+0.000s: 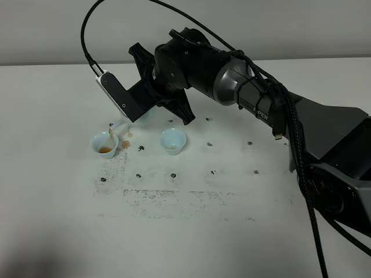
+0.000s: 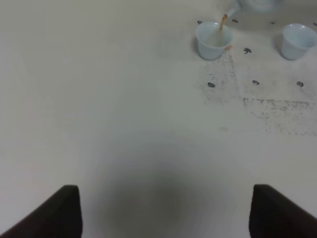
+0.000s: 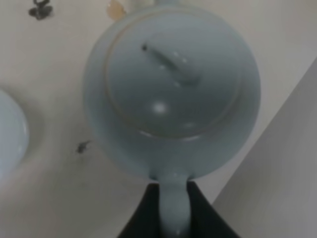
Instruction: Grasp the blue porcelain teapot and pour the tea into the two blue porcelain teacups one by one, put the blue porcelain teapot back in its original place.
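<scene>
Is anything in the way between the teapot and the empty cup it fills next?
Nothing visible. The teapot is pouring into the tea-filled teacup; only ink-speckled table lies between that and the empty teacup.

Teapot (image 3: 171, 89) above the table (image 1: 58, 220)
Its spout hangs over the left teacup (image 1: 105, 144) from one o'clock; the right teacup (image 1: 173, 141) stands at the left one's three o'clock, apart, both on the table.
</scene>
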You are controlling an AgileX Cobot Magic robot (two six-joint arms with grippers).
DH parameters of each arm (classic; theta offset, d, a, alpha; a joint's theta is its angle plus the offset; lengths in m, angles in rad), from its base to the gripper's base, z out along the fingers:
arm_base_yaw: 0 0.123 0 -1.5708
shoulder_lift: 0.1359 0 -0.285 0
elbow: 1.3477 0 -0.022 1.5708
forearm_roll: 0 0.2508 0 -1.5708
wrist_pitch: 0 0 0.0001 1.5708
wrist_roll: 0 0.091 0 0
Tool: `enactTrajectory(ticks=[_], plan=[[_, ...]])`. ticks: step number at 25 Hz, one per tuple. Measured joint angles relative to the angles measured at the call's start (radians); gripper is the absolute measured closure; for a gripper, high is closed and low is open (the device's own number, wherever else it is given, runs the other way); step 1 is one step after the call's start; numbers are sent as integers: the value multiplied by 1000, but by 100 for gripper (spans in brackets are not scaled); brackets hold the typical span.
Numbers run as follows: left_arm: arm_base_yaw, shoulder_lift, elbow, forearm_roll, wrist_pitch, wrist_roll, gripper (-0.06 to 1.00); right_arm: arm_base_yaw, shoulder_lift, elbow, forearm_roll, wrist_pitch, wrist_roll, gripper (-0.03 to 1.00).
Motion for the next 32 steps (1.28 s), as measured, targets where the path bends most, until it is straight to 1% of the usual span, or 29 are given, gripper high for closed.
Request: enactTrajectory(ticks=[24, 32], plan=[[0, 0, 0, 0, 0, 0, 28, 17, 0, 0, -42, 5, 14, 93], [0, 0, 0, 0, 0, 0, 28, 25, -2, 0, -50, 7, 36, 93]])
